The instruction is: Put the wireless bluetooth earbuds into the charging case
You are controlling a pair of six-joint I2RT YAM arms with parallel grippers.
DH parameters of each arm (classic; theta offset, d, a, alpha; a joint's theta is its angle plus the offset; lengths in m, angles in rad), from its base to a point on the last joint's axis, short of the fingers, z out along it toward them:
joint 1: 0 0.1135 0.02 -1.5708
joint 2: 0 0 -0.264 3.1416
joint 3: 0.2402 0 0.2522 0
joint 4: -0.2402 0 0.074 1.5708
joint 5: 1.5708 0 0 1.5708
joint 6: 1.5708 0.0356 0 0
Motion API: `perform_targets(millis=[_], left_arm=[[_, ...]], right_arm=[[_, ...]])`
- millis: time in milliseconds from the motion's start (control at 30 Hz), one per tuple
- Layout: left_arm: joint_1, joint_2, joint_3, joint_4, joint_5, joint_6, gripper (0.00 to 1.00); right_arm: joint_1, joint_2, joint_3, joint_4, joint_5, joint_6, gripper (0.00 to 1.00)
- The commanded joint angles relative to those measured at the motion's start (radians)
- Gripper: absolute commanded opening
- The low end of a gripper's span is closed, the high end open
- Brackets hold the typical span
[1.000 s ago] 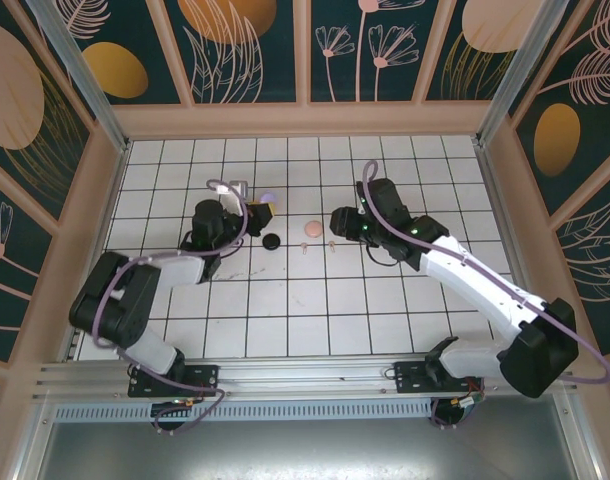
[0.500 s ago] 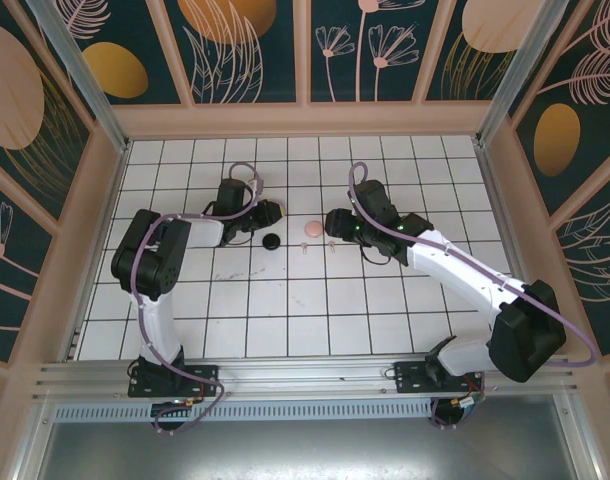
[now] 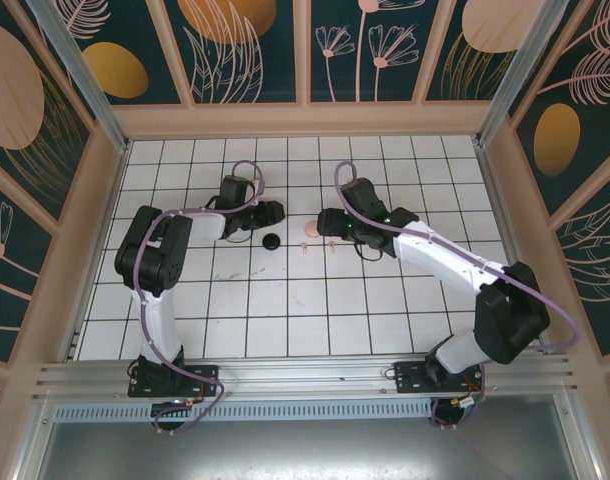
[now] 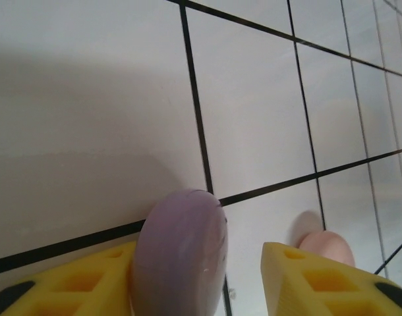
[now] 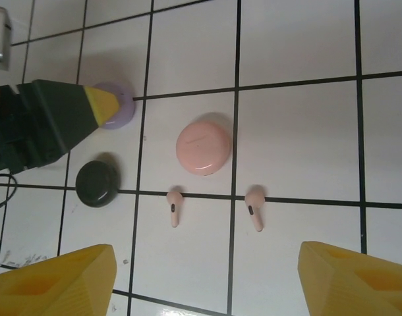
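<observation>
Right gripper [image 5: 204, 253], jaws spread wide and empty, hovered nearest the two pink earbuds [image 5: 174, 205], which lay just beside the pink case [image 5: 203, 149] on the gripper's side, stems seemingly pointing away from it.

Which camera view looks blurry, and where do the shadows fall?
Left wrist view: the lilac case sits close to the lens and looks soft, and a broad shadow darkens the upper-left tiles. Right wrist view: pink earbuds sharp, with small shadows; yellow fingertips blurred.

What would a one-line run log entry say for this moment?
left gripper: open, at lilac case | right gripper: open, over pink earbuds
</observation>
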State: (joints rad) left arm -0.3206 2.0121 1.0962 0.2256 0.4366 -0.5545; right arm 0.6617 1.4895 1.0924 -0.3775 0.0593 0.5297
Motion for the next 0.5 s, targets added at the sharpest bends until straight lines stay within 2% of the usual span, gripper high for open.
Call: perform_targets(millis=[0, 100, 367, 467], left_arm=[[0.039, -0.045, 0.001, -0.087, -0.073, 0.054, 0.55], [0.058, -0.086, 0.002, -0.106, -0.089, 0.083, 0.63], [0.102, -0.26, 0.004, -0.12, -0.11, 0.136, 0.73], [0.104, -0.348, 0.006, -0.12, -0.122, 0.154, 0.85]], right_arm=[[-0.005, 0.058, 0.063, -0.016, 0.023, -0.054, 0.77], [-0.005, 0.128, 0.113, -0.037, 0.036, -0.089, 0.78], [-0.005, 0.324, 0.256, -0.099, 0.042, -0.183, 0.78], [-0.005, 0.402, 0.323, -0.139, 0.045, -0.225, 0.78]])
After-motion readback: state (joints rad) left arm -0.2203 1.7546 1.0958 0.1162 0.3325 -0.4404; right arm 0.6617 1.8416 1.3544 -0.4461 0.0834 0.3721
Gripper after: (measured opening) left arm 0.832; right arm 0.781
